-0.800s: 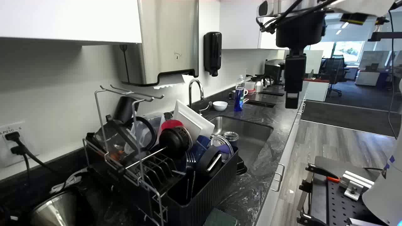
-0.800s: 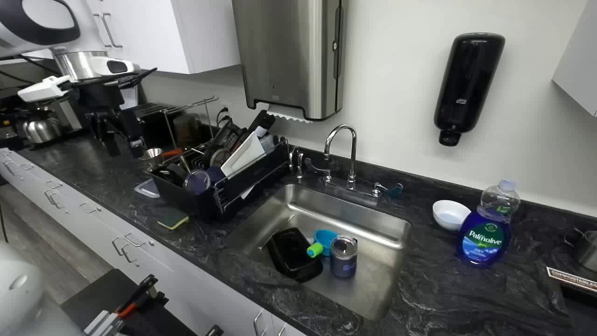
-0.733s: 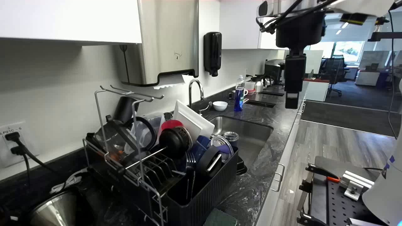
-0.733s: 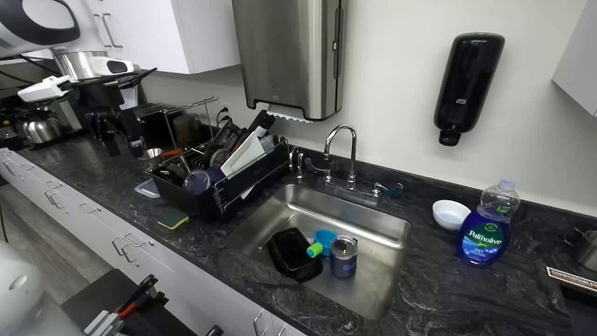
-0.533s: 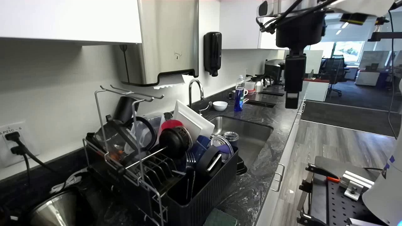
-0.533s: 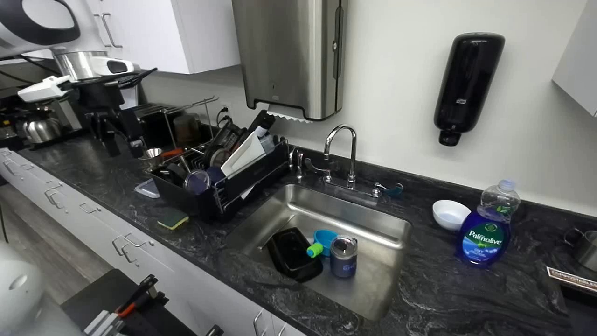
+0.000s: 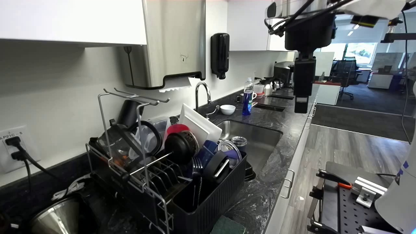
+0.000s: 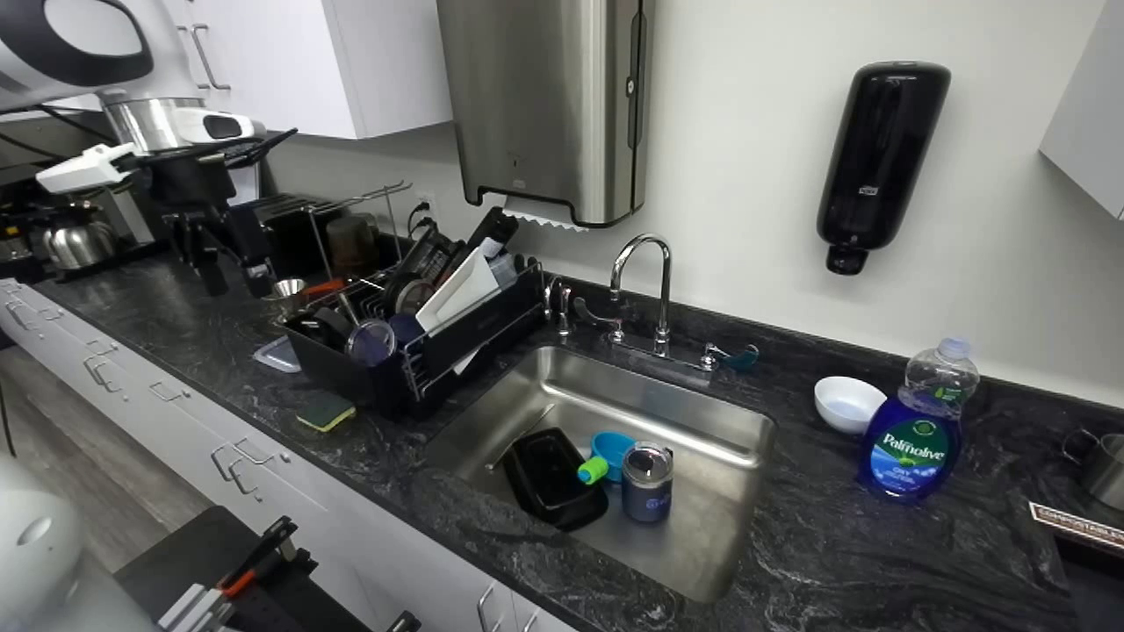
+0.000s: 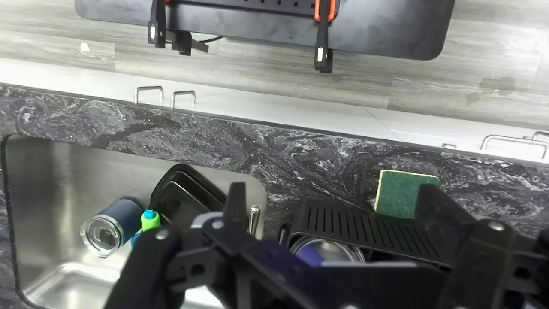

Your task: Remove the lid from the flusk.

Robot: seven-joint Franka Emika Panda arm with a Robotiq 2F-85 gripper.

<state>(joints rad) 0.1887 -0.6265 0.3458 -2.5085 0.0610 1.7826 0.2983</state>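
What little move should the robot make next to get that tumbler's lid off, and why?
Probably shift the open gripper sideways toward the dark blue tumbler in the sink: its clear lid is on, and the wrist view shows it well to one side of the gripper.

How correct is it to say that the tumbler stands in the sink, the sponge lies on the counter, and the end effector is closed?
The end effector is open, not closed: the wrist view shows its fingers apart. The tumbler does stand in the sink, the sponge on the counter.

Lid [image 8: 648, 463] on tumbler [image 8: 647, 504] — in sink [image 8: 707, 527], near tray [image 8: 546, 474]
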